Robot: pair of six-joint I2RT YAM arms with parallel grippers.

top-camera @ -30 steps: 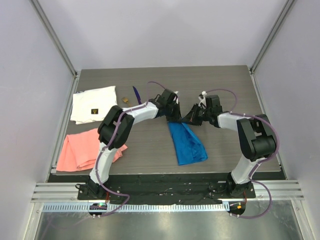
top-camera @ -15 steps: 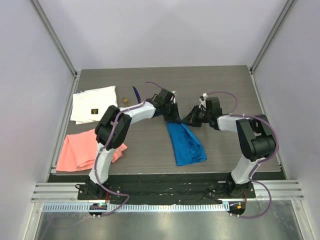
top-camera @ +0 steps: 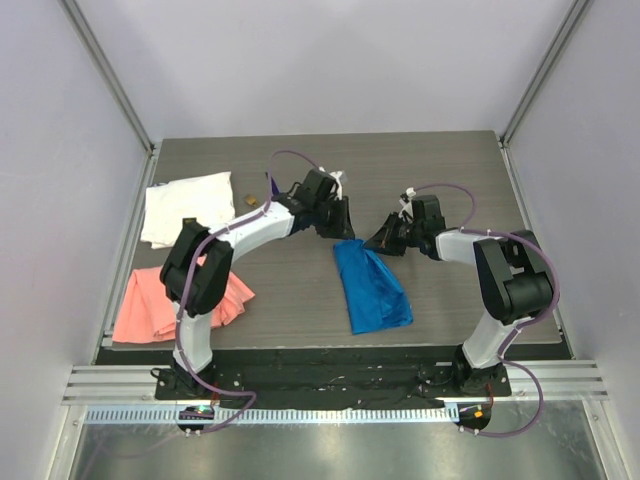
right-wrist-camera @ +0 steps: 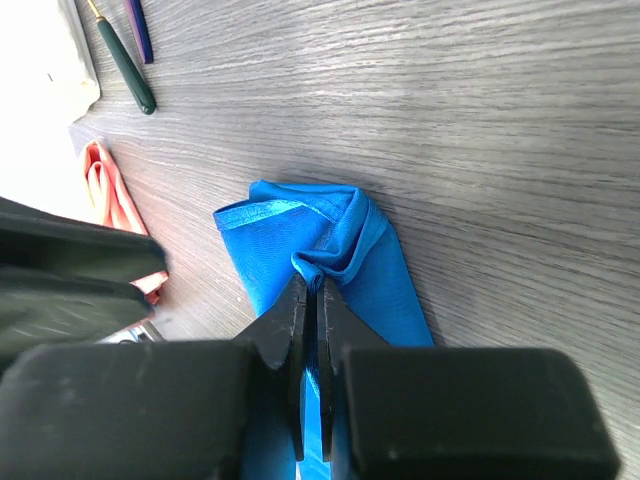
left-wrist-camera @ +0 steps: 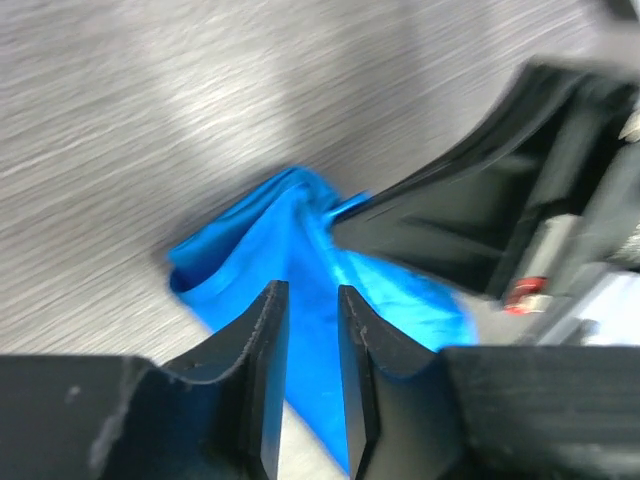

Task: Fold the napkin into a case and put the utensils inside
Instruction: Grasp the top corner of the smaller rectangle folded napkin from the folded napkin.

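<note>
Pinching a raised fold at the far end of the napkin (top-camera: 372,285), right gripper (right-wrist-camera: 312,285) has its jaws pressed almost together with blue cloth caught between the tips, and that fold puckers up off the table (top-camera: 440,170). Napkin is folded into a long narrow band, lying right of centre, running from far-left to near-right, near end flat on the wood. Left gripper (left-wrist-camera: 308,292) hangs just past the napkin's far end, close beside the right gripper; jaws stand a little apart, nothing clamped, blue cloth only visible beyond the gap. Left wrist view is blurred, so whether the tips touch the cloth: cannot tell. Purple utensil (right-wrist-camera: 140,28) and green-handled utensil (right-wrist-camera: 125,62) lie side by side on the bare table at the far left, apart from the napkin, next to the white cloth (top-camera: 188,207). Neither sits in or on the napkin. Pink cloth (top-camera: 160,300) lies at the near left, partly under the left arm, well apart from the napkin
</note>
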